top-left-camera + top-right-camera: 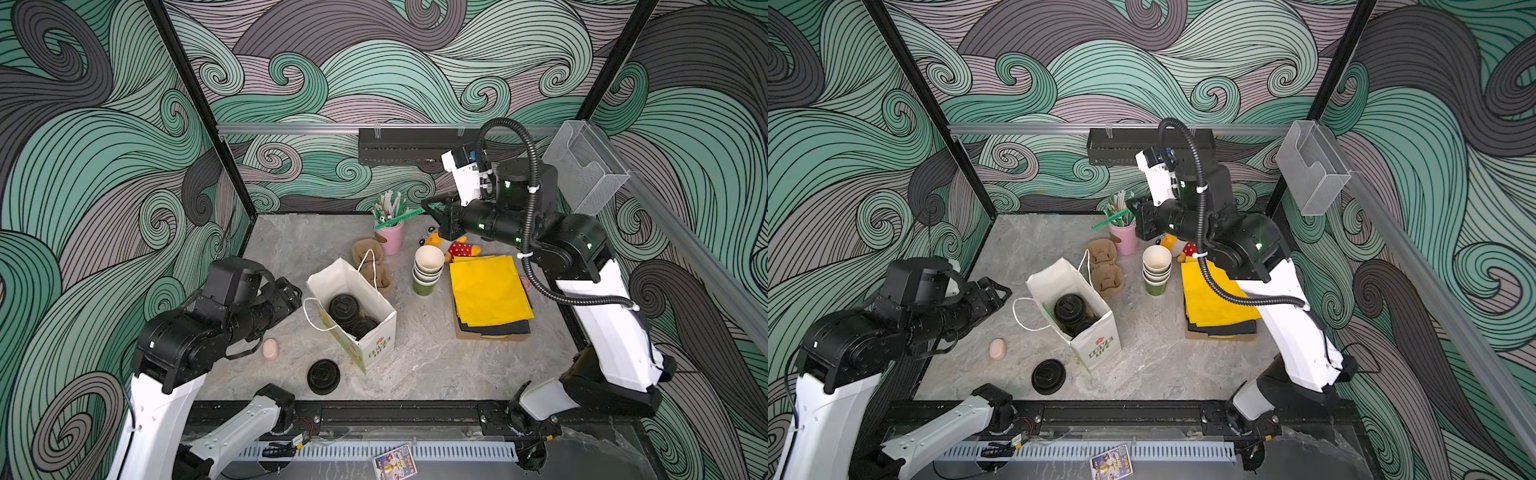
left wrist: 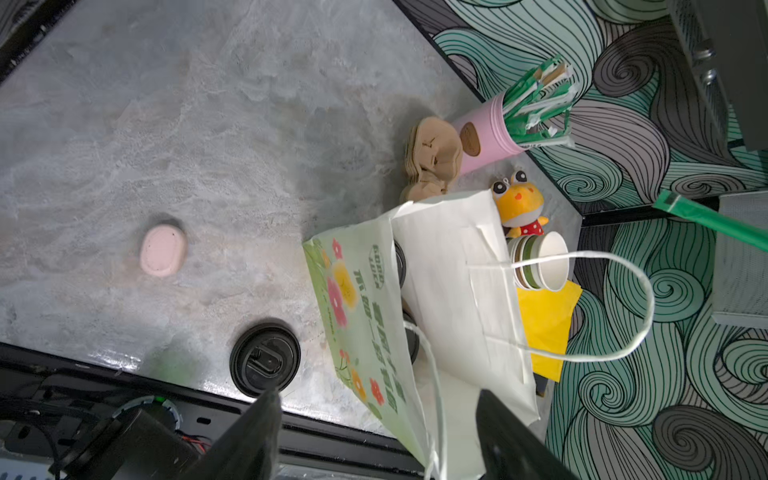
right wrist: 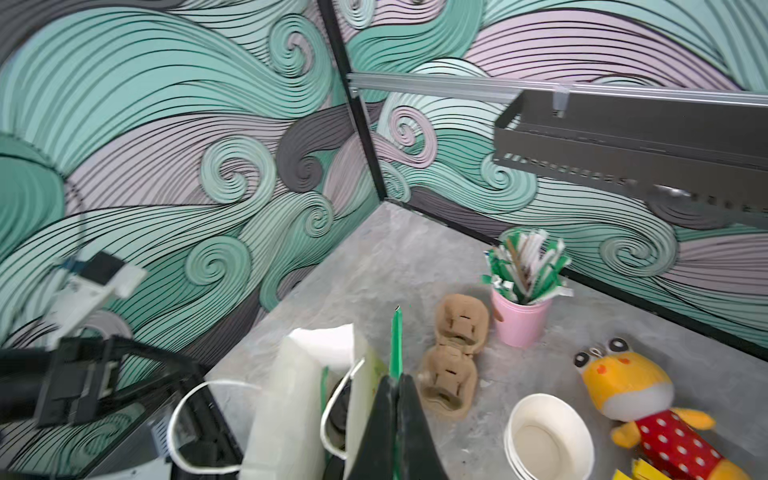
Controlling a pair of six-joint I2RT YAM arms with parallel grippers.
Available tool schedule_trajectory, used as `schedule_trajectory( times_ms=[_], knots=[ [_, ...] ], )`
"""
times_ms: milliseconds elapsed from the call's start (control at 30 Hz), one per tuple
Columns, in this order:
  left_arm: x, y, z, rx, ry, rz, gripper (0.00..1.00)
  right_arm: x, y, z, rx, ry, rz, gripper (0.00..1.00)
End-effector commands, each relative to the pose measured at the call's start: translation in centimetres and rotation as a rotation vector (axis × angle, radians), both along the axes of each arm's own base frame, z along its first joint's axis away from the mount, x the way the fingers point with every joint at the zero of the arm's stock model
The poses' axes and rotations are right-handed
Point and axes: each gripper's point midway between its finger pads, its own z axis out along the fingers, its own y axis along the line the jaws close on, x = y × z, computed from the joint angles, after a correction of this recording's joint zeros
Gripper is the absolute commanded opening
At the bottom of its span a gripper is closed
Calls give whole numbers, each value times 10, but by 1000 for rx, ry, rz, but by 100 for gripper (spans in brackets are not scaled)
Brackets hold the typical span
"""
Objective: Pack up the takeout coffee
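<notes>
Since both takeout coffees (image 1: 344,308), two paper cups closed with round black plastic lids, stand side by side inside the upright white paper carrier bag (image 1: 376,347), only their lids show in both top views; the cup walls are hidden. Just ahead of the left tool (image 1: 293,293) is the bag's near wall, with its white cord handles (image 2: 652,301) hanging loose. This tool stands open and holds nothing.

Higher up and beyond the bag, the right tool (image 1: 432,208) is pinched on one end of a thin green paper-wrapped straw (image 1: 399,219). In a top view the straw crosses over a pink cup of wrapped straws (image 1: 390,239). Below this tool are a stack of lidless paper cups (image 1: 428,266), a yellow plush toy (image 1: 453,247) and brown pulp cup carriers (image 1: 370,262). A loose black plastic lid (image 1: 323,376) and a pale pink oval object (image 1: 270,348) rest on the grey marbled desk (image 1: 436,357) below the left arm.

Probable hazards:
- **Straw:** gripped at one end only, it may swivel between the fingers, strike the bag's rim or a lid, and drop onto the desk.
- **Bag:** it is light, so a nudge from either tool could slide or tip it and spill the cups.
- **Handles:** a cord loop could catch on a finger of the left tool.
</notes>
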Motion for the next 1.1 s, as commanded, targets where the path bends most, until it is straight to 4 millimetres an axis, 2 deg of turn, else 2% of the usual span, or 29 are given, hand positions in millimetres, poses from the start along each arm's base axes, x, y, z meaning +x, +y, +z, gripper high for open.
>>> schedule_trajectory(
  times_ms=[0,100,267,367,467,567,667,800,967,1067],
  knots=[
    [-8,-9,-6,-81,14,-14,72,-26,15,-11,-36,40,115,3],
    [-10,-9,-9,-96,-5,-15,67,-48,25,-21,-45,97,192,3],
    [-6,-16,-12,-137,-46,-30,55,-79,37,-49,-148,200,278,2],
    [-4,-19,-13,-151,-63,-44,48,-90,42,-60,-210,214,290,2],
    [-5,-18,-9,-152,-90,-47,46,-96,50,-67,-239,212,304,2],
    [-9,-8,-5,-136,-111,-12,47,-100,61,-79,-281,218,320,2],
    [-12,-1,2,-130,-146,16,61,-104,73,-101,-372,230,340,1],
    [-12,-20,9,-202,-175,-76,73,-106,88,-129,-487,275,370,1],
    [-15,-26,2,-182,-118,-121,74,-115,101,-167,-615,359,418,1],
    [-16,-26,-5,-172,-86,-125,68,-112,110,-185,-657,385,432,2]
  ],
)
